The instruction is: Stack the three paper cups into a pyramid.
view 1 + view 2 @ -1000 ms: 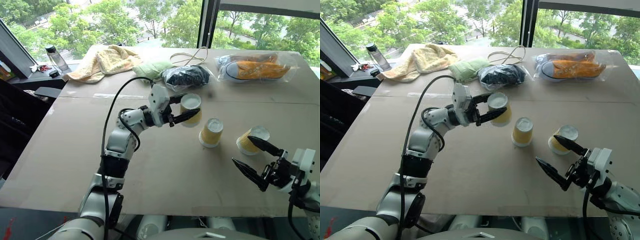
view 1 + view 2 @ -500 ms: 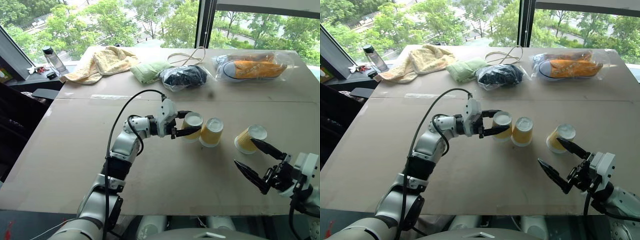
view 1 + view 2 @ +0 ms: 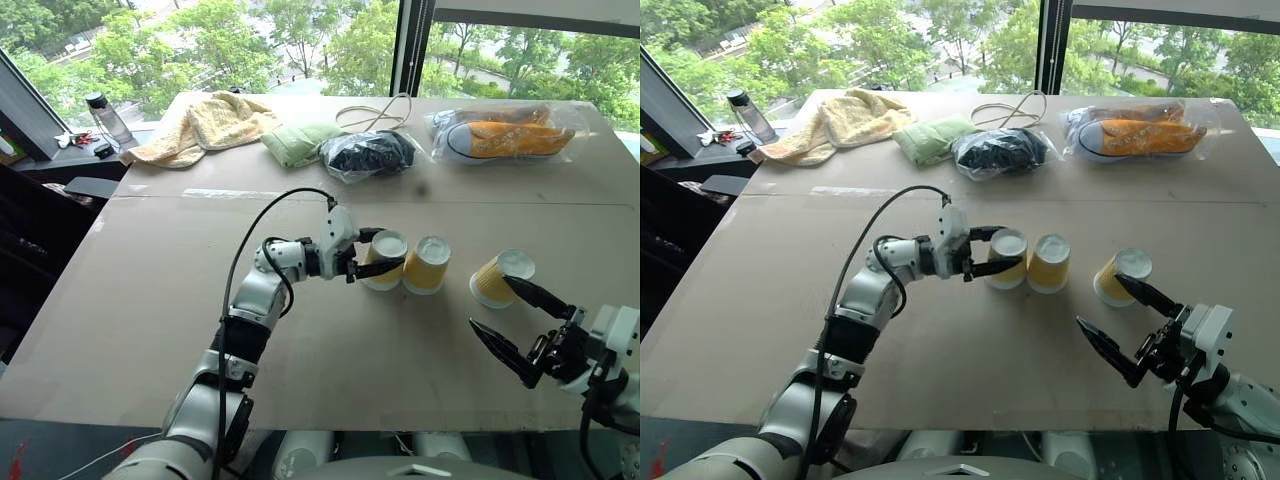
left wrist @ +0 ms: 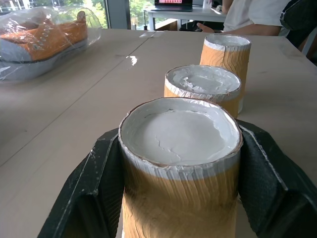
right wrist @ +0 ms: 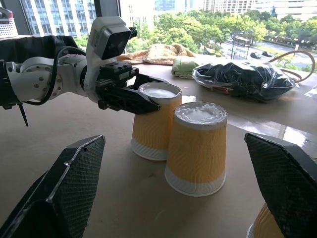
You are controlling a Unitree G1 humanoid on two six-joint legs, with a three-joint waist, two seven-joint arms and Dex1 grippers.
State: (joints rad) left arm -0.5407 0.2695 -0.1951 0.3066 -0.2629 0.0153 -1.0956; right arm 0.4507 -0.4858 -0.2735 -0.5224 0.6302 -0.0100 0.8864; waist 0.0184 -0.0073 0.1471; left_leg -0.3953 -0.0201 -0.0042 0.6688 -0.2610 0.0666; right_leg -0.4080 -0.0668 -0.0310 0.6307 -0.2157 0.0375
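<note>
Three yellow-tan paper cups stand upside down in a row on the brown table [image 3: 150, 300]. My left gripper [image 3: 388, 255] is shut on the leftmost cup [image 4: 181, 148], one finger on each side. That cup sits low at the table surface, close beside the middle cup [image 3: 427, 265]. The third cup [image 3: 498, 278] stands apart to the right and looks tilted. My right gripper [image 3: 488, 301] is open at the front right, its upper finger just in front of the third cup and nothing between its fingers.
Along the far edge lie a yellow towel [image 3: 205, 122], a green cloth [image 3: 300, 140], a black bag [image 3: 373, 153], a cord loop [image 3: 385, 110] and bagged orange shoes [image 3: 510, 135]. A bottle [image 3: 107, 115] stands far left. A person [image 4: 247, 20] sits beyond the table.
My left gripper has come down with its cup, from above the table to table level right beside the middle cup. The right gripper has stayed put and open.
</note>
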